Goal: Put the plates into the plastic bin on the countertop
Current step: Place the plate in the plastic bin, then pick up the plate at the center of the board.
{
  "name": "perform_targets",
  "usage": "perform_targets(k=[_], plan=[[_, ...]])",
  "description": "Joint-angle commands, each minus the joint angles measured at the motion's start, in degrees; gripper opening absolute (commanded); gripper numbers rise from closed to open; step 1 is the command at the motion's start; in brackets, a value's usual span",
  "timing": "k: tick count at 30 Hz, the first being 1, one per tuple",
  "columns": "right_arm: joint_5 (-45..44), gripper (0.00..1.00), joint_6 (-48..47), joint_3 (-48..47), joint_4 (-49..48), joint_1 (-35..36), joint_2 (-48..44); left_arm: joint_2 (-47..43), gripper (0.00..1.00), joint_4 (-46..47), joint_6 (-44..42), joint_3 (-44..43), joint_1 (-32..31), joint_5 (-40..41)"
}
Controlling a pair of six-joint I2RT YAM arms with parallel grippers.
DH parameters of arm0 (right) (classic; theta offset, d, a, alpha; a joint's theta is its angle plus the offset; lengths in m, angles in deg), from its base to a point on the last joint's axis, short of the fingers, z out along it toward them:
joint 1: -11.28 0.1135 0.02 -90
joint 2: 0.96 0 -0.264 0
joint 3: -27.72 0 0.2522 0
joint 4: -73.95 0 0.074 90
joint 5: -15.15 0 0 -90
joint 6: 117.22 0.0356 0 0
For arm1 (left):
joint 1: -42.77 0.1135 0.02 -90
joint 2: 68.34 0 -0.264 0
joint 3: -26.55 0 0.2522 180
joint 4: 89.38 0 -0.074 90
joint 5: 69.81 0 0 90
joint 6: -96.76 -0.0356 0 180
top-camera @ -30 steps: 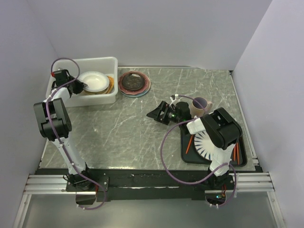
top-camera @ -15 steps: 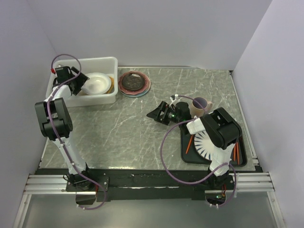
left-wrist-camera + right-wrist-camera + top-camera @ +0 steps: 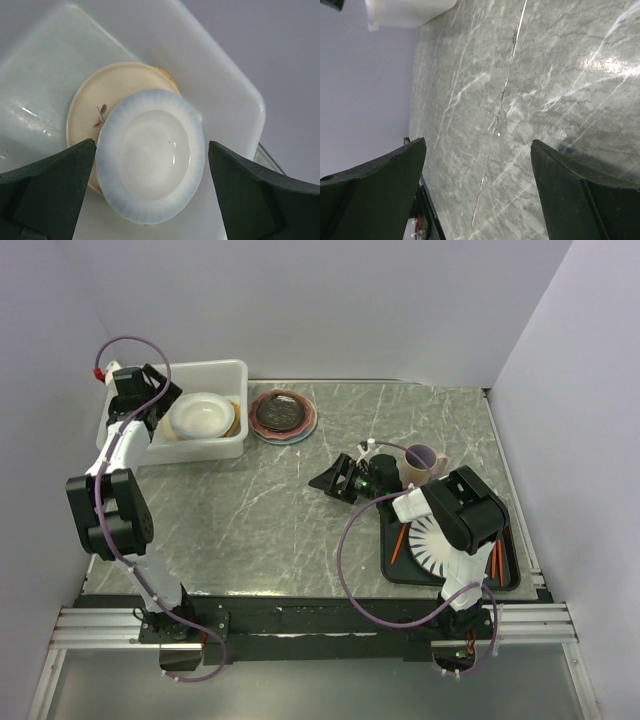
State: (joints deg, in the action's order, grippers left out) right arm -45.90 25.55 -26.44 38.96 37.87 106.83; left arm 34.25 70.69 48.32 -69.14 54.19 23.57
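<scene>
The plastic bin (image 3: pixel 225 445) stands at the back left of the countertop (image 3: pixel 260 510). Inside it a white plate (image 3: pixel 202 415) lies on a tan plate (image 3: pixel 95 95), with an orange edge (image 3: pixel 236 418) showing at the right. My left gripper (image 3: pixel 160 408) hangs open above the bin's left part. In the left wrist view the white plate (image 3: pixel 150 155) lies free between and below the spread fingers (image 3: pixel 50 185). A stack of plates, dark brown on pink on light blue, sits on the countertop just right of the bin. My right gripper (image 3: pixel 325 478) is open and empty over mid-counter.
A black tray (image 3: pixel 395 565) at the near right holds a white striped plate (image 3: pixel 435 540) and orange sticks (image 3: pixel 398 538). A pink cup (image 3: pixel 422 458) stands behind the tray. Grey walls close in the left, back and right sides.
My left gripper opened and let go of the white plate, then drew back up and to the left. The plate now lies flat on the stack. The right arm has not moved.
</scene>
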Motion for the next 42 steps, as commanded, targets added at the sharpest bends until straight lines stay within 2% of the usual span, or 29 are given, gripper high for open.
perform_targets(k=[1,15,25,28,32,42], plan=[[-0.39,0.92,-1.45,-2.49,-1.17,-0.13,0.75,-2.92,0.99,2.92,-0.95,0.37,-0.69,2.07],[-0.47,0.92,-2.23,-3.98,0.23,-0.22,2.25,-5.29,0.99,4.86,-1.48,1.16,-3.42,1.28],[-4.25,0.92,-7.86,-8.81,8.84,-0.4,0.41,-7.83,0.99,5.2,-2.1,1.24,-12.46,-1.18],[-5.83,0.91,-9.87,-12.76,12.79,-0.66,0.84,-9.85,0.99,7.65,-2.19,3.96,-15.28,-2.14],[-8.46,0.91,-12.34,-22.84,21.56,-1.1,3.73,-12.14,0.99,9.69,-2.36,8.26,-17.22,-3.63],[-9.88,0.89,-12.96,-40.97,28.88,-3.3,12.61,-13.46,0.99,11.98,-2.36,12.32,-18.1,-8.47]])
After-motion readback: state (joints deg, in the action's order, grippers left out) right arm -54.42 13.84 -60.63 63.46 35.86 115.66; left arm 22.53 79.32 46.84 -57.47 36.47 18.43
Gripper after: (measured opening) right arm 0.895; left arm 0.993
